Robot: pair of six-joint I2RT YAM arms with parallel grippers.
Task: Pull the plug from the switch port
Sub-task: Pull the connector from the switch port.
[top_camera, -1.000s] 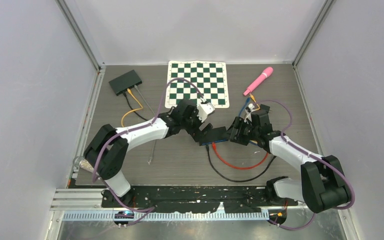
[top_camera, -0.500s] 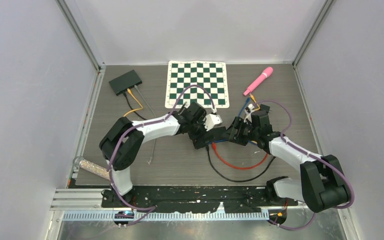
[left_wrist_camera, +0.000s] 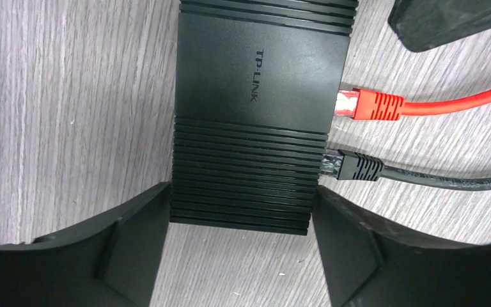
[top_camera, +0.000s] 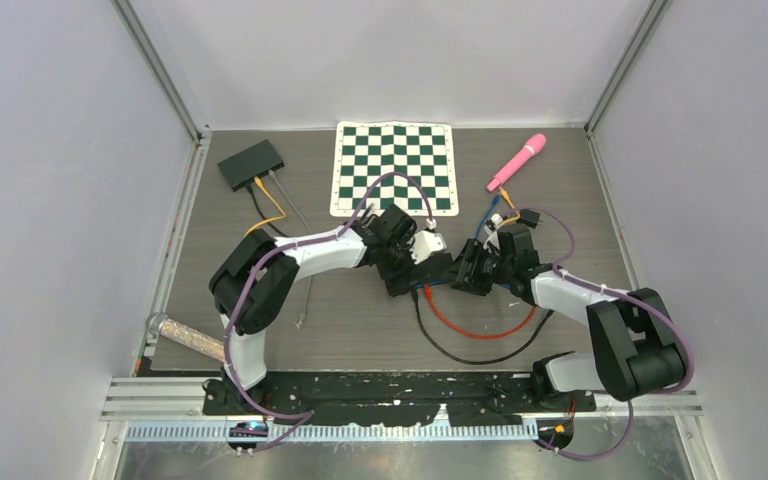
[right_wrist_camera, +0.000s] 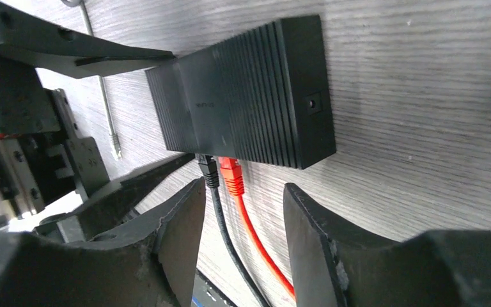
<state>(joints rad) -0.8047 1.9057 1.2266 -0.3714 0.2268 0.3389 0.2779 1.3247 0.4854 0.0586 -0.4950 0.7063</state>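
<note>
Red plug juts from TP-Link switch toward the spread right end effector; left end effector clamps the switch.

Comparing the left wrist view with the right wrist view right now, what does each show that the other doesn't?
Left wrist only: the TP-LINK lettering on top of the switch, clear enough to read. Right wrist only: the switch's end face with a round socket, and a grey network cable beyond it. Both: the red plug and black plug seated in their ports.
</note>
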